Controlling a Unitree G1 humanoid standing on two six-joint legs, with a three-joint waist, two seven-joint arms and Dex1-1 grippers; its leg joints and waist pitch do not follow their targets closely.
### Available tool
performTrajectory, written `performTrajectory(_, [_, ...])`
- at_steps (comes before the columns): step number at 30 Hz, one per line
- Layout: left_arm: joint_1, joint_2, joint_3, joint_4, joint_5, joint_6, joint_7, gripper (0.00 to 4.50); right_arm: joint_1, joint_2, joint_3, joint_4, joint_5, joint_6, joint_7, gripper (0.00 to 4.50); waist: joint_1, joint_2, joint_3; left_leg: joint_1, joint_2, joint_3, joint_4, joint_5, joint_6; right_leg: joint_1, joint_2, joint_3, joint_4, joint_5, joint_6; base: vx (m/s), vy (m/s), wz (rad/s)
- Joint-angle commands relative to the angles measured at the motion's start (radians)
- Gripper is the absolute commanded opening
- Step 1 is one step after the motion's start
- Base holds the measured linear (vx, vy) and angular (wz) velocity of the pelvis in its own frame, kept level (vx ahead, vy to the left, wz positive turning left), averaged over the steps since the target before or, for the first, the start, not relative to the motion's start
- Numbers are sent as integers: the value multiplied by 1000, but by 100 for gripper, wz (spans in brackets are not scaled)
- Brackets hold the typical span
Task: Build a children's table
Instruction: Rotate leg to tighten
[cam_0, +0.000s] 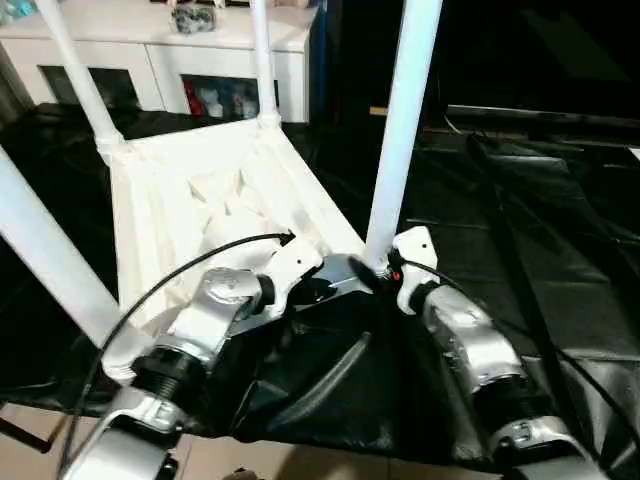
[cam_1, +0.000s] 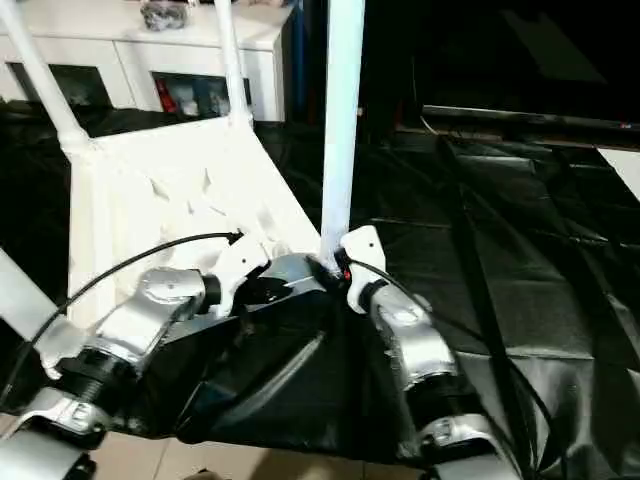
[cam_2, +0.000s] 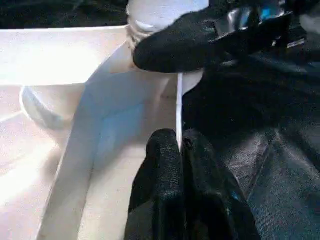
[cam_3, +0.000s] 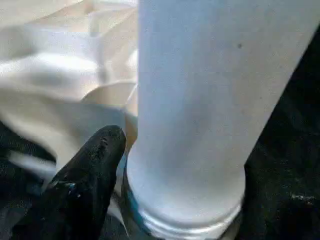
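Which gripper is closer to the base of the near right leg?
Right. The right gripper sits at the leg base; the left gripper pinches the tabletop rim just short of it.

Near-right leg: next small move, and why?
Probably close the right gripper around the leg base and twist it tighter: screw threads are exposed above the socket, while the left gripper pinches the tabletop rim, steadying it.

Silver forearms (cam_0: 470, 345) — black cables (cam_0: 150, 295)
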Motion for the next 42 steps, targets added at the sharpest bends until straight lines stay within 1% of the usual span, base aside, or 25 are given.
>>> performTrajectory(1, [12,1,-16,-24,-43,-41,-62,0,5,-11,122,-6,-7,-30,177,386,6,-13,-56,2,31,-24,-71,-286,29,37,-72,47,-95,-356,-133,0,0,0])
performTrajectory(4, [23,44,-14,-37,-58,-51,-129,0,18,-72,125,-35,27,-37,312,386,12,-15,-58,4,31,-19,-66,-265,50,39,-72,49,-92,-324,-151,0,0,0])
performTrajectory(7, [33,72,-4,-53,-90,-54,-205,0,20,-116,113,-52,53,-23,430,386,19,-13,-62,-1,33,-18,-64,-203,66,46,-70,48,-79,-233,-181,0,0,0])
performTrajectory(11, [30,106,-1,-60,-118,-48,-289,0,14,-179,124,-72,88,2,581,370,30,-11,-66,-1,37,-14,-59,-173,83,45,-64,45,-68,-152,-214,0,0,0])
performTrajectory(12, [28,113,-1,-64,-128,-40,-311,0,13,-190,128,-79,97,10,611,370,33,-8,-64,0,38,-13,-59,-177,84,42,-65,45,-69,-154,-220,0,0,0])
performTrajectory(13, [28,113,-1,-64,-128,-40,-311,0,13,-190,128,-79,97,10,611,370,33,-9,-64,0,37,-13,-59,-181,82,42,-65,45,-70,-160,-222,0,0,0])
performTrajectory(14, [28,117,-3,-69,-136,-36,-328,0,12,-197,128,-84,105,13,629,357,36,-6,-63,1,39,-14,-61,-189,75,43,-67,44,-71,-173,-221,0,0,0])
performTrajectory(16, [27,122,-8,-70,-140,-39,-344,0,8,-198,127,-87,108,15,638,336,36,-9,-62,2,39,-15,-62,-208,65,42,-68,45,-74,-202,-217,0,0,0])
performTrajectory(17, [27,124,-10,-73,-143,-36,-352,0,7,-198,128,-91,110,19,642,331,37,-3,-62,2,38,-15,-63,-218,57,42,-69,45,-76,-219,-212,0,0,0])
performTrajectory(19, [27,126,-12,-74,-142,-33,-363,0,6,-193,127,-97,110,25,655,300,37,-6,-61,3,38,-16,-64,-227,50,42,-69,46,-78,-236,-206,0,0,0])
performTrajectory(20, [27,126,-12,-74,-142,-33,-363,0,6,-193,127,-97,110,25,655,300,38,-4,-61,4,39,-16,-64,-231,47,41,-69,46,-79,-241,-204,0,0,0])
performTrajectory(24, [24,125,-9,-60,-134,-42,-374,0,14,-186,130,-116,123,43,676,276,39,-5,-64,2,39,-17,-64,-216,46,43,-69,46,-75,-214,-206,0,0,0])
performTrajectory(28, [25,123,-4,-50,-126,-49,-352,0,21,-179,129,-122,128,49,665,275,40,-5,-64,0,38,-16,-62,-202,50,44,-68,46,-73,-187,-212,0,0,0])
performTrajectory(29, [21,116,1,-39,-115,-56,-324,0,25,-174,128,-123,124,50,657,274,40,-5,-64,1,38,-16,-63,-206,49,44,-69,45,-74,-198,-210,0,0,0])
performTrajectory(30, [19,113,3,-34,-111,-58,-312,0,27,-171,128,-122,121,49,650,274,41,-10,-63,2,38,-16,-63,-210,48,43,-69,45,-75,-216,-205,0,0,0])
performTrajectory(31, [7,94,19,-9,-88,-63,-233,0,28,-151,119,-101,101,36,589,274,41,-9,-61,2,38,-16,-64,-215,47,42,-69,45,-77,-229,-202,0,0,0])
performTrajectory(32, [7,94,19,-9,-88,-63,-233,0,28,-151,119,-101,101,36,589,274,39,-13,-58,3,37,-16,-66,-227,41,39,-70,47,-82,-264,-190,0,0,0])
performTrajectory(33, [-3,74,34,4,-80,-51,-178,0,27,-133,112,-82,78,17,524,274,38,-12,-56,5,37,-17,-67,-242,33,38,-73,47,-88,-309,-176,0,0,0])
performTrajectory(34, [-6,67,39,7,-78,-46,-159,0,27,-125,109,-75,68,11,496,274,38,-15,-56,6,36,-17,-67,-246,27,38,-73,47,-89,-332,-169,0,0,0])
performTrajectory(35, [-15,37,51,10,-68,-37,-93,0,24,-85,98,-49,36,-2,383,273,36,-20,-55,6,36,-20,-70,-257,19,38,-75,46,-93,-371,-155,0,0,0])
performTrajectory(36, [-17,19,53,7,-64,-31,-65,0,19,-59,90,-32,22,-1,313,272,32,-22,-52,8,34,-21,-73,-272,11,35,-76,45,-99,-415,-142,0,0,0])
performTrajectory(37, [-19,6,54,5,-62,-27,-46,0,15,-41,84,-19,13,0,265,272,29,-24,-52,6,34,-23,-73,-273,8,37,-78,45,-99,-431,-135,0,0,0])
performTrajectory(39, [-26,-33,49,7,-36,-18,31,0,-6,19,56,26,-11,4,91,272,13,-21,-50,2,32,-28,-78,-282,-1,37,-78,42,-105,-484,-107,0,0,0])
performTrajectory(41, [-33,-71,46,15,-13,-10,110,0,-23,66,30,63,-19,8,-37,272,5,-20,-51,8,31,-26,-76,-296,-6,31,-77,43,-108,-498,-100,0,0,0])
performTrajectory(42, [-34,-77,46,16,-11,-8,119,0,-25,74,26,67,-18,10,-52,272,4,-26,-51,8,30,-27,-76,-292,1,31,-78,42,-110,-504,-96,0,0,0])
